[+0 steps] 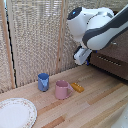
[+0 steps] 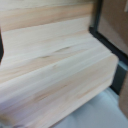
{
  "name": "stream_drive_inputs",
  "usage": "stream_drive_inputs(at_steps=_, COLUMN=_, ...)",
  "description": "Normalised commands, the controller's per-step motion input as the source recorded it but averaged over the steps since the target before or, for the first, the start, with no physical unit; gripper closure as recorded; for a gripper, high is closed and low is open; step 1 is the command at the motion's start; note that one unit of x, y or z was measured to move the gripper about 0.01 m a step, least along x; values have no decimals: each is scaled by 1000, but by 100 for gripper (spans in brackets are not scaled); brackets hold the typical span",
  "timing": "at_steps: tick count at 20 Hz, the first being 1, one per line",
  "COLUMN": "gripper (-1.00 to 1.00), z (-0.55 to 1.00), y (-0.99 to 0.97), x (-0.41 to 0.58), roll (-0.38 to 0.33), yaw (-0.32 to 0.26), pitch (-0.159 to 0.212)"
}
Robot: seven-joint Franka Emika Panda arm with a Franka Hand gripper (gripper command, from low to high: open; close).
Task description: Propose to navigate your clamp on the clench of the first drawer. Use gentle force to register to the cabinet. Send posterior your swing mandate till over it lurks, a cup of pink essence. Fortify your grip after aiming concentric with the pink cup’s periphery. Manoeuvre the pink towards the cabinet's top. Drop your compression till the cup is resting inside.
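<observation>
My clamp (image 1: 86, 58), a white boxy gripper with short dark-blue fingers, hangs off the bulky white arm (image 1: 97, 25). It is just off the near corner of the dark brown cabinet (image 1: 119, 50). A drawer front (image 1: 112, 64) with a slim silver bar handle (image 1: 109, 60) lies just to the exterior view's right of the fingers. The pink cup (image 1: 62, 90) stands upright on the wooden table, well below the clamp and toward the exterior view's left. Nothing shows between the fingers. The wrist view shows table planks (image 2: 55, 60), brown cabinet parts and a pale surface beyond the table's edge.
A blue cup (image 1: 43, 81) stands close beside the pink cup, and a small orange object (image 1: 77, 87) lies on its other side. A white patterned plate (image 1: 15, 113) sits at the front corner. A bamboo screen (image 1: 35, 35) backs the table.
</observation>
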Motion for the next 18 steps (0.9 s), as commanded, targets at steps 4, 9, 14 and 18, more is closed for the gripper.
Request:
stream_drive_inputs(at_steps=4, gripper=-100, z=12, y=353, x=83, roll=357, yaw=-156, pitch=32)
stream_drive_inputs(at_steps=9, gripper=-100, z=-3, y=389, x=99, roll=324, yaw=-154, pitch=11)
stream_drive_inputs(at_steps=14, gripper=-100, z=-111, y=476, x=126, roll=272, yaw=-141, pitch=8)
stream_drive_inputs(at_steps=18, gripper=-100, z=-263, y=597, x=236, roll=140, yaw=-132, pitch=0)
